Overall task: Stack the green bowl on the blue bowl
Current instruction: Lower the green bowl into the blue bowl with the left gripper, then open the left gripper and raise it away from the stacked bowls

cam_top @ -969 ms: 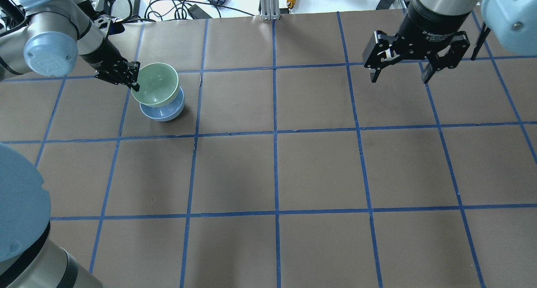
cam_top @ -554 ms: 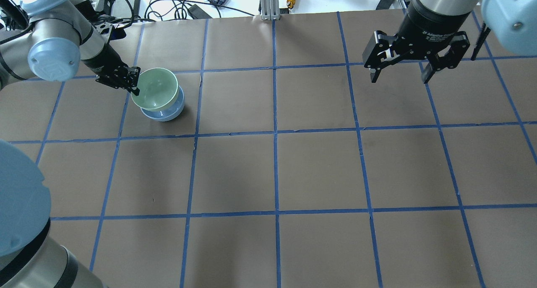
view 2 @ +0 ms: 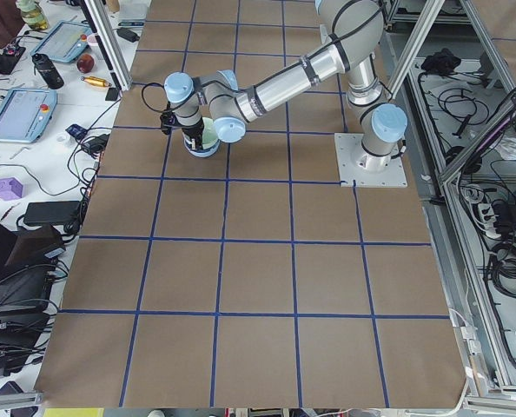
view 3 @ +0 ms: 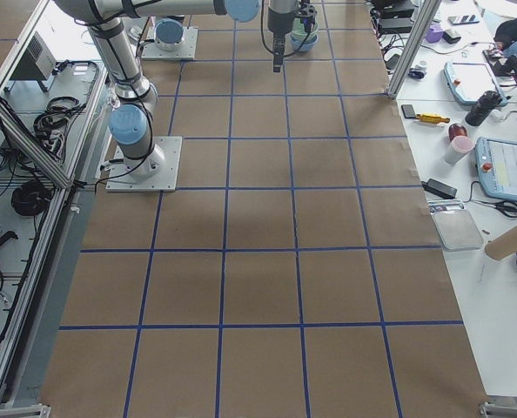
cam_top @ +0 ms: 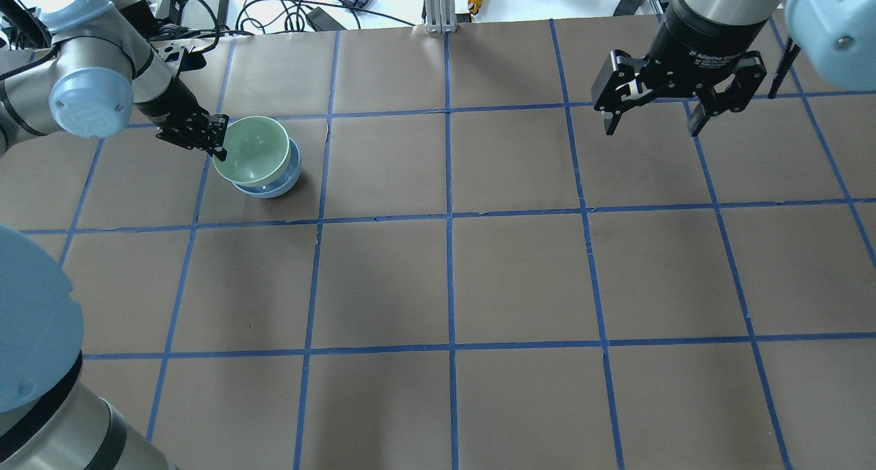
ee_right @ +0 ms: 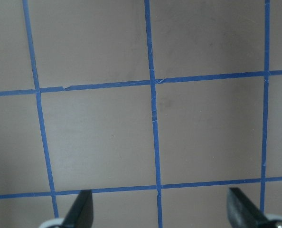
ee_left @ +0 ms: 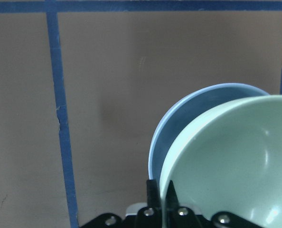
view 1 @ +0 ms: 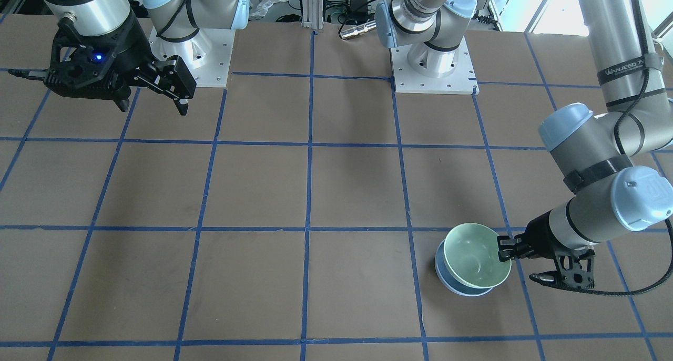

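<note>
The left gripper [cam_top: 220,141] pinches the green bowl [cam_top: 254,148] by its rim, nested in the blue bowl [cam_top: 274,188]. Well apart from it, the right gripper [cam_top: 653,118], lettered "Adaptive", gapes wide. The left arm's [view 1: 583,140] strap [view 1: 625,68] reads "WANJEED".

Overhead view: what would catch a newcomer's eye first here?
The pale green bowl sits askew over the blue bowl at far left, its rim pinched by the left gripper. At far right, the right gripper hangs open and empty above the blue-taped table.
</note>
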Available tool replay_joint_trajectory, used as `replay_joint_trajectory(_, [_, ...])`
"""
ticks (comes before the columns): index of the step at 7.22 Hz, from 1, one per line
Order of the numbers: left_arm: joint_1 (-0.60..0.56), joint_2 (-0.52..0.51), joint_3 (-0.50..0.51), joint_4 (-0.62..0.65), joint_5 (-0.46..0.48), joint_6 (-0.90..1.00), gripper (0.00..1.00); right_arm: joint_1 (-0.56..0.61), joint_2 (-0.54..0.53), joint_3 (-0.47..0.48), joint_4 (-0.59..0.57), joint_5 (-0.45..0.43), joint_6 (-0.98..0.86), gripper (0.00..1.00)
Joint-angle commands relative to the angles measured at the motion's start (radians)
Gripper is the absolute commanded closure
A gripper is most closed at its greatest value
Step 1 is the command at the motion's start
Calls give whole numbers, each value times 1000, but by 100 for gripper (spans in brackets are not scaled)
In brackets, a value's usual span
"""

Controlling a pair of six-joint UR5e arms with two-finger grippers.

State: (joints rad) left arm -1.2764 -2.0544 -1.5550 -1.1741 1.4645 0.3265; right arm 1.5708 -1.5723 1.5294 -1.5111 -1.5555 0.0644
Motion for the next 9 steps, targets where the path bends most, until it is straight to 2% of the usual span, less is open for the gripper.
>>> replay_joint_trajectory(1, [0, -3, 0, 7, 2, 0, 100, 0, 0, 0, 0, 0, 0, 0])
replay_joint_trajectory(2, [0, -3, 0, 8, 2, -3, 60, 0, 0, 0, 0, 0, 0, 0])
replay_joint_trajectory(3, [0, -3, 0, 10, 0, -10, 28, 0, 0, 0, 0, 0, 0, 0])
replay_joint_trajectory(4, [0, -3, 3, 10, -1, -14, 18, 0, 0, 0, -1, 0, 0, 0])
replay_joint_trajectory(6, [-1, 41, 21, -10, 3, -21, 15, 0, 0, 0, 0, 0, 0, 0])
replay_joint_trajectory(7, [-17, 86, 23, -75, 8, -32, 15, 0, 0, 0, 0, 0, 0, 0])
replay_joint_trajectory(9, [-116, 205, 30, -166, 153, -142, 12, 0, 0, 0, -1, 0, 0, 0])
